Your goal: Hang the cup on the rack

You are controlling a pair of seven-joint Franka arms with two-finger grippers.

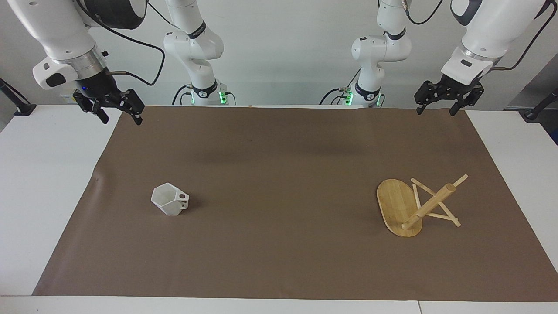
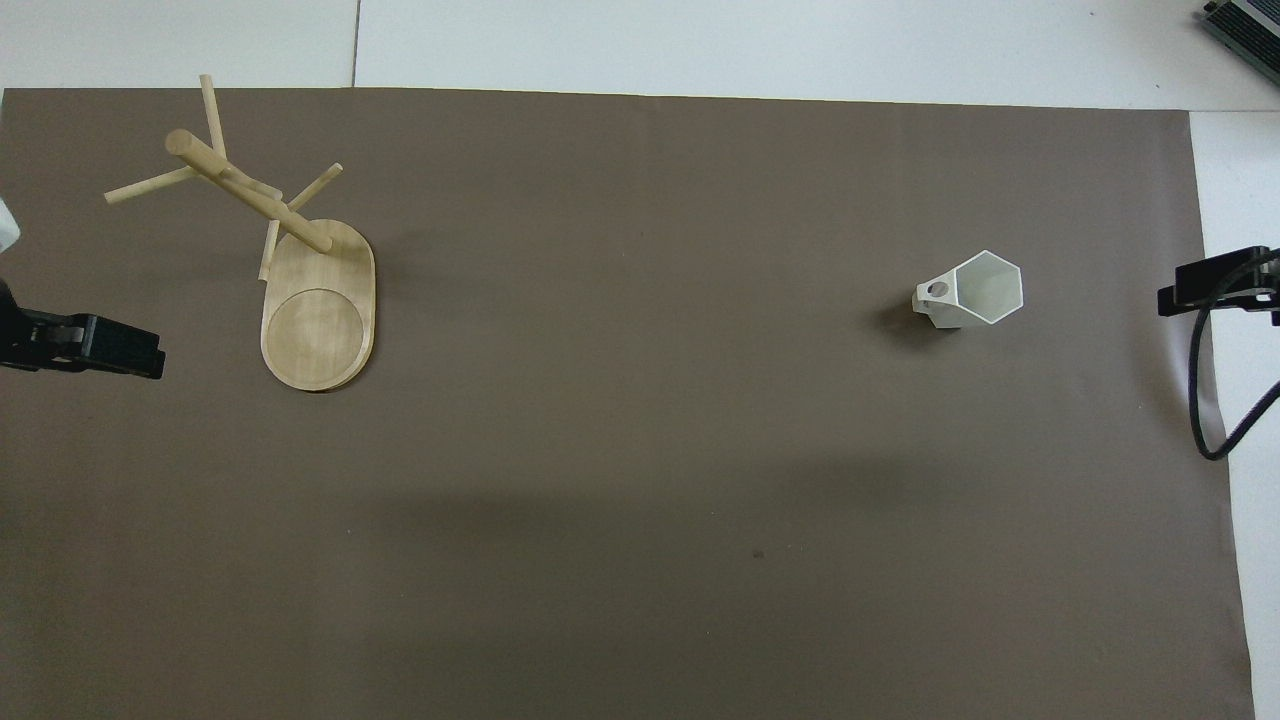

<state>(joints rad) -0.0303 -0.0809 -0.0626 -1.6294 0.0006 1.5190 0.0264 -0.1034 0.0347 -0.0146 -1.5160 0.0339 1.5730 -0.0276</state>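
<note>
Cup [image 1: 170,204] upright on brown mat [image 1: 279,261], toward right arm's end; rack [image 1: 416,206] well apart, toward left arm's end. Right gripper [image 1: 115,112] & left gripper [image 1: 439,104] up by mat's side edges, fingers spread, empty. Task not begun; next likely: reach, grab cup w/ right gripper.

a white faceted cup [image 1: 170,199] stands upright on the brown mat [image 1: 279,174] toward the right arm's end. the bamboo mug rack [image 1: 414,207] stands toward the left arm's end, well apart from it. the right gripper [image 1: 117,110] and left gripper [image 1: 438,103] hang raised by the mat's side edges, fingers spread, holding nothing.
</note>
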